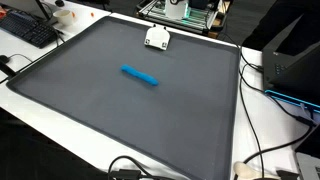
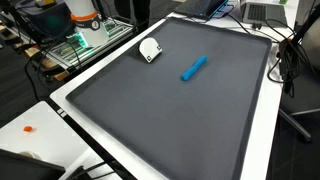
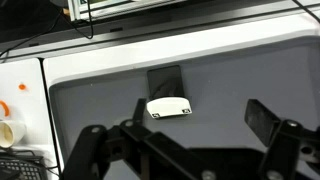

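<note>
White box [image 3: 168,107] lies on the gray surface [image 1: 100,115], apart from a blue marker [image 1: 140,76], with the pincer [image 3: 173,128] spread wide, holding nothing.

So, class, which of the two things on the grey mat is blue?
The long stick near the middle; the white block sits at the edge of the mat.

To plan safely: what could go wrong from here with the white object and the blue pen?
The white object lies near the edge of the mat; a push from the open gripper might slide it off. The blue pen looks round, is outside the wrist view, and may roll if nudged.
</note>
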`<state>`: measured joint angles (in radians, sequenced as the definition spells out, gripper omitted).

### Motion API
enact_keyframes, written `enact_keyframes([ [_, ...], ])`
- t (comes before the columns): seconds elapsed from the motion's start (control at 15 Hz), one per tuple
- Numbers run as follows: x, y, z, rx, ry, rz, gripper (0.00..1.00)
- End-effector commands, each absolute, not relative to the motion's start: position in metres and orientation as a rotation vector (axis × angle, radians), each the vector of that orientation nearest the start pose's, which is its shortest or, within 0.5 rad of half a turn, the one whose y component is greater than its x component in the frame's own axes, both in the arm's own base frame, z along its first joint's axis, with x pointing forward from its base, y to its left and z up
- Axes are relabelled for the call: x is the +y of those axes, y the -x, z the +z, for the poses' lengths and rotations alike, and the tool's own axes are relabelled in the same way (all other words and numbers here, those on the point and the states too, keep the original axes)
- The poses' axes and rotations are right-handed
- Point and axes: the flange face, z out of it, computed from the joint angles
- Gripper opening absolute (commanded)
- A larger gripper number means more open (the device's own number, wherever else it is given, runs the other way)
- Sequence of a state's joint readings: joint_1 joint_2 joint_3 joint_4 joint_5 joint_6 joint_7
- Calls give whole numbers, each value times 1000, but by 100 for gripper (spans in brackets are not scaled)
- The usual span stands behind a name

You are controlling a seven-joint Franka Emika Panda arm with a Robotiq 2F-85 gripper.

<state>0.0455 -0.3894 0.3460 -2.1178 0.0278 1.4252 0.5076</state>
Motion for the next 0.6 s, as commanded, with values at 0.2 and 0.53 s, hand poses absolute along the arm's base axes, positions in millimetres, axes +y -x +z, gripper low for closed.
enact_keyframes([
  [0.2, 174, -367, 539, 270, 3332, 424, 100],
  [0.53, 131, -372, 499, 552, 3141, 552, 100],
])
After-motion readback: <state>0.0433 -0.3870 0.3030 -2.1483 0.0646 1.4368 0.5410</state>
